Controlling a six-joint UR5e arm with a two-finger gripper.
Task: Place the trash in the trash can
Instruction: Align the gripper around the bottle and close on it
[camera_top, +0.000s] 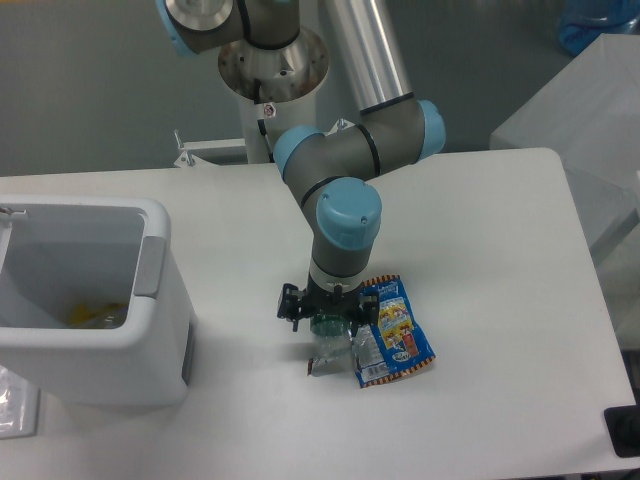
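Observation:
My gripper (326, 318) is a little above the table, over the trash, a small crushed clear bottle with a green label (327, 330). Its jaws are wide open over the bottle's upper part, which still rests on the table. A blue printed snack wrapper (397, 332) lies flat just right of the bottle, touching it. A small silvery scrap (318, 365) lies just in front of the bottle. The trash can (160, 300), a white boxy bin with a grey side panel, stands at the left edge, well left of the gripper, with something yellow inside.
The arm's base column (272, 70) rises behind the table's far edge. A grey box (590, 110) stands off the table to the right. A black object (625, 430) sits at the lower right corner.

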